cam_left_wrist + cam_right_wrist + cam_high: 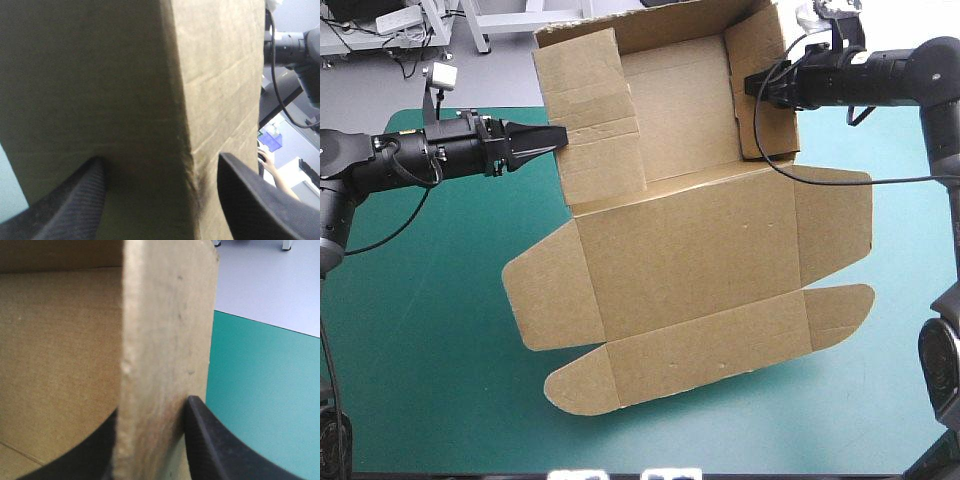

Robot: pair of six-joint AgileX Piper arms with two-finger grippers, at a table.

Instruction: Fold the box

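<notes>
The brown box is held up in the air above the teal-green cover, its near flaps flat and its far part with walls raised. My left gripper is at the raised left wall, open; in the left wrist view its black fingers stand wide apart with a creased edge of the box between them. My right gripper is shut on the upright right wall; in the right wrist view both fingers press the thin edge of the box.
Bare teal-green cover lies to the box's left, front and right. The box's far end reaches past the table's far edge. My right arm shows beyond the box in the left wrist view.
</notes>
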